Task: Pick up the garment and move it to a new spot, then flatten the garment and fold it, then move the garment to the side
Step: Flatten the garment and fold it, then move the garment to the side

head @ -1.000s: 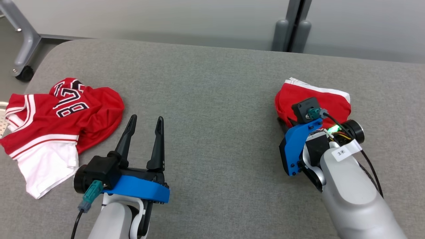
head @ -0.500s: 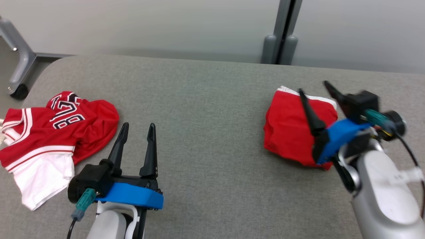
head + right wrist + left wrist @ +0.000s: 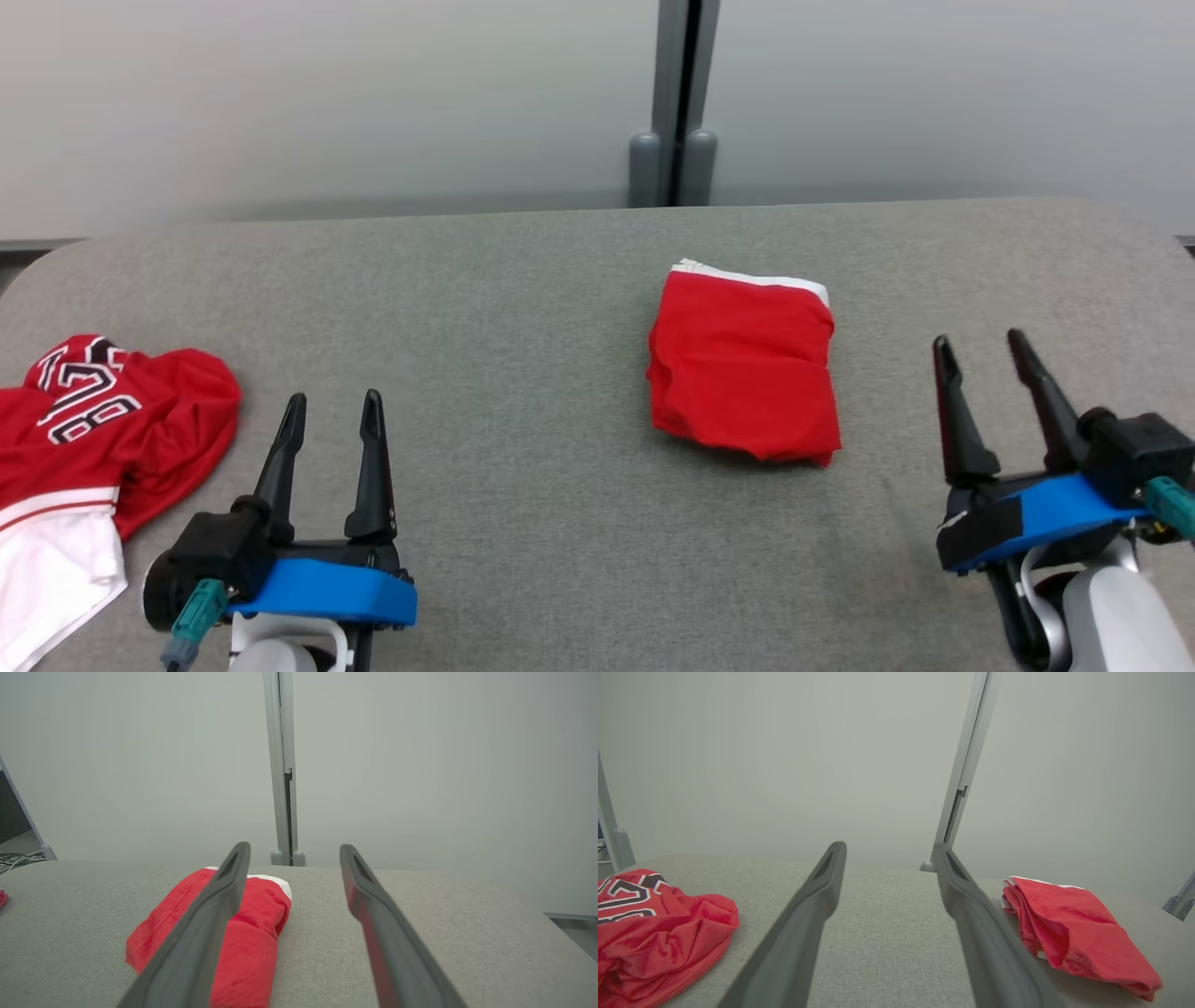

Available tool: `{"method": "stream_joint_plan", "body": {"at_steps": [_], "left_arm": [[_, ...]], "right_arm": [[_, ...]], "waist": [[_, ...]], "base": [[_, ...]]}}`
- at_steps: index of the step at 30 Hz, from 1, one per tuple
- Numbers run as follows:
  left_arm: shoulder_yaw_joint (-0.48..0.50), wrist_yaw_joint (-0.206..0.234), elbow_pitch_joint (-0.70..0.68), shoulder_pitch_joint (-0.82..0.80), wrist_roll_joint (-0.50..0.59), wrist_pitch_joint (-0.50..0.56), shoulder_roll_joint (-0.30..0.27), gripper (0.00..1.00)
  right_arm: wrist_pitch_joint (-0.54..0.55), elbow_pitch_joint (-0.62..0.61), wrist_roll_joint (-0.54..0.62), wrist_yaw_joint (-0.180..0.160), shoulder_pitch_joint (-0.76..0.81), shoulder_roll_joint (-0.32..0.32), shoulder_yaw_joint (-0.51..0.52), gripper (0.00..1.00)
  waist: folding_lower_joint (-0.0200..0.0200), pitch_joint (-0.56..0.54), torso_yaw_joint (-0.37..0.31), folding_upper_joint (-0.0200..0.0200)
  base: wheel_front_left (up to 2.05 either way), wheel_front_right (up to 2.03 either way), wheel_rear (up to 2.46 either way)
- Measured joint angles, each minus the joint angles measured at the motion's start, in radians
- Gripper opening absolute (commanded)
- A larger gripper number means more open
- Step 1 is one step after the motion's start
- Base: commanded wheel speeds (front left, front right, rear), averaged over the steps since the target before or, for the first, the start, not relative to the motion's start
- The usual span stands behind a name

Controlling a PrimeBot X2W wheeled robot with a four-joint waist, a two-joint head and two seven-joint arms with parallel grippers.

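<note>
Head view: a pale grey wall is running across the background, with a grey post dividing it at 12 o'clock. Below it, the grey fabric-covered bench is taking up the rest of the frame.

At 8 o'clock, against the left edge, a crumpled red and white jersey is lying in a heap with black-and-white numerals facing up. It is partly cut off by the frame.

The garment, red and folded into a compact rectangle, is resting flat on the bench just right of centre, at about 3 o'clock. A white band is showing along its far edge, and its near edge is bulging slightly. Nothing is touching it.

The left gripper is sitting at 7 o'clock, fingers pointing toward 12 and standing apart with nothing between them. The jersey is lying at its 9 o'clock, near but apart.

The right gripper is sitting at 4 o'clock, likewise released and empty, fingers leaning toward 11. The folded garment is lying at its 9 o'clock, apart from the fingertips.

In the left wrist view, the garment is appearing at 4 o'clock and the jersey at 8 o'clock. In the right wrist view, the garment is lying at 7 o'clock, partly behind one finger.
</note>
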State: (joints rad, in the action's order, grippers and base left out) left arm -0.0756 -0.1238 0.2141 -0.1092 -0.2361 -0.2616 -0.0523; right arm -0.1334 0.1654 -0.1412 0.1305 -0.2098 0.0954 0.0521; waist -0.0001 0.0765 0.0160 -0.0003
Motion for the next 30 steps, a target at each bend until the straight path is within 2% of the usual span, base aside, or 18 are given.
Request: {"method": "stream_joint_plan", "body": {"at_steps": [10, 30], "left_arm": [[0.051, 0.007, 0.017, 0.073, 0.006, 0.0, 0.001, 1.0], [0.086, 0.008, 0.046, 0.103, -0.009, 0.0, 0.0, 1.0]], "right_arm": [[0.025, 0.065, -0.073, 0.0, 0.056, 0.005, -0.105, 1.0], [0.0, 0.1, -0.098, 0.0, 0.058, -0.012, -0.1, 1.0]], "waist": [[0.0, -0.04, -0.062, 0.0001], [0.0001, -0.061, -0.062, 0.0003]], "base": [[0.0, 0.0, 0.0], [0.0, 0.0, 0.0]]}}
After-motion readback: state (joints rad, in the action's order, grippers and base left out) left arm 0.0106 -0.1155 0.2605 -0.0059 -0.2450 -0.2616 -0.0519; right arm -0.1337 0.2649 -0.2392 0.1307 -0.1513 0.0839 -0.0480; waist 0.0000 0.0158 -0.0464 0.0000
